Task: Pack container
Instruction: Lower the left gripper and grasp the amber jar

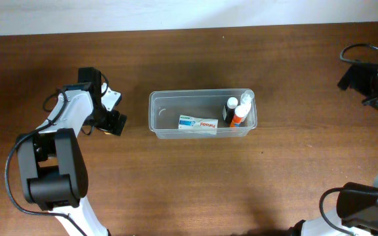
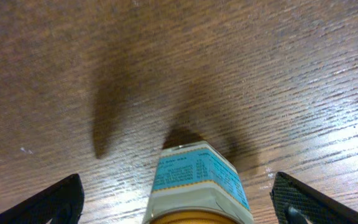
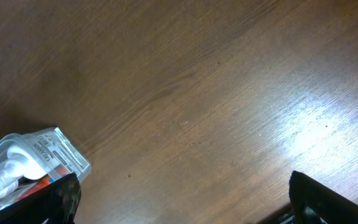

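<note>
Container [image 1: 202, 93]: mid-table, between the arms, partly filled.
Left gripper [image 1: 112, 111]: beside the container's left end, jaws spread wide around a blue-labelled item [image 2: 197, 177], not clamping it.
Right gripper [image 3: 182, 202]: jaws wide, empty.
Packed: box [image 1: 198, 124], three bottles [image 1: 236, 110].
Left, likely: the blue-labelled item.

Bare desk [image 1: 195, 190] lies open on every side of the container [image 1: 152, 117], including the strip between it and the left end effector [image 1: 115, 122]. Inside it, the left end is free, while a flat box [image 1: 198, 124] lies near the middle and upright bottles [image 1: 236, 111] crowd the right end. A small bottle [image 2: 197, 180] stands between the left fingers [image 2: 48, 202], apparently clear of both.
</note>
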{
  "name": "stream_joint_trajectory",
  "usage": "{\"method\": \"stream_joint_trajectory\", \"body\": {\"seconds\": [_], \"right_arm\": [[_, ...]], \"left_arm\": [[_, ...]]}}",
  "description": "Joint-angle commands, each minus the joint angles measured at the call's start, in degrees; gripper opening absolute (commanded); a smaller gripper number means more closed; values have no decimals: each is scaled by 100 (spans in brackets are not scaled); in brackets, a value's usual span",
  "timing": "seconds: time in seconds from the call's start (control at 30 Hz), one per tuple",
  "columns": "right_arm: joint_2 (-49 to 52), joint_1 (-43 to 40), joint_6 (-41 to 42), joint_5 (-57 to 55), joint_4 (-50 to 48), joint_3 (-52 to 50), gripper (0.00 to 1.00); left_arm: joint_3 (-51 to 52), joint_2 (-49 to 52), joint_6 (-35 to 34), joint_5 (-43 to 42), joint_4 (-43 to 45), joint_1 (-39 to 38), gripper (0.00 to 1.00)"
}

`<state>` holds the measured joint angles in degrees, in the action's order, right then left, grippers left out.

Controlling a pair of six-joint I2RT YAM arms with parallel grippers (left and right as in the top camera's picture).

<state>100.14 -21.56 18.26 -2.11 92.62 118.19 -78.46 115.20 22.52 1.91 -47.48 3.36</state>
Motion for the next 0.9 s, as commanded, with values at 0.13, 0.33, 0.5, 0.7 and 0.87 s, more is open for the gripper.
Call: {"method": "stream_joint_trajectory", "body": {"seconds": [0.13, 0.33, 0.5, 0.7, 0.87], "right_arm": [[-33, -26, 68, -28, -7, 70, 98], [-33, -26, 68, -28, -7, 70, 98], [-33, -26, 68, -28, -7, 70, 98], [-33, -26, 68, -28, -7, 70, 98], [-33, -26, 68, -28, -7, 70, 99]], "left_arm": [[44, 31, 136, -109, 131, 7, 79], [44, 31, -186, -109, 136, 7, 72], [44, 31, -688, -109, 26, 7, 63], [44, 31, -1231, -107, -197, 7, 61], [44, 31, -1351, -107, -358, 7, 56]]}}
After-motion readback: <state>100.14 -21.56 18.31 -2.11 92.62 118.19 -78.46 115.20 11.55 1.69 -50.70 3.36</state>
